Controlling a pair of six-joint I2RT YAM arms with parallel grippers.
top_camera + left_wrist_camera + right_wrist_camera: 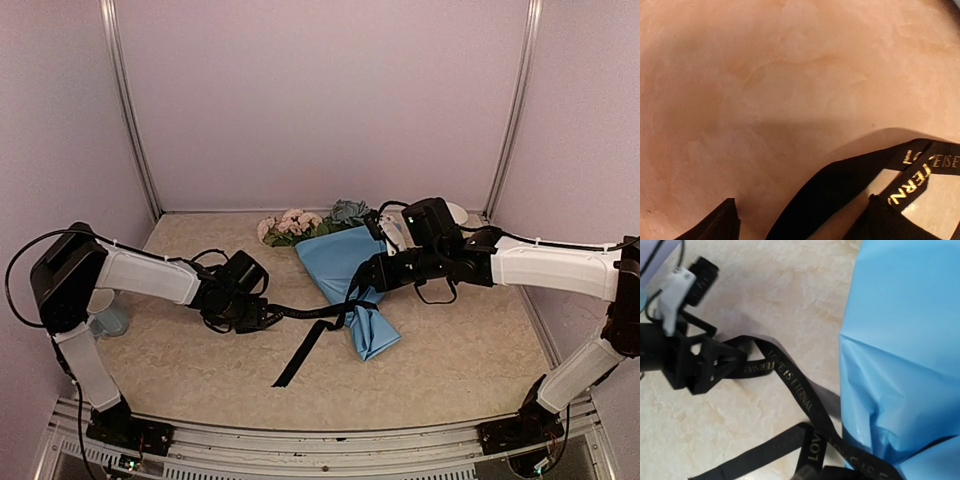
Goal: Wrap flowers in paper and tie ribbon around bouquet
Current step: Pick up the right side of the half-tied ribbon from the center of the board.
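On desk (180, 360): bouquet (350, 275), ribbon (310, 345) crossing its waist. Open: left end effector (268, 313), ribbon between fingers. Closed: right end effector (362, 283), probably pinching ribbon. Floppy, slippery strip: grip flat near waist.

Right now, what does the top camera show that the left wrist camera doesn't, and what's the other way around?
Only the top camera: the flowers and the blue paper wrapped around their stems, lying toward the back of the table. Only the left wrist camera: gold lettering printed on the ribbon, not visible from above. Both: the black ribbon and the pale marbled table surface.
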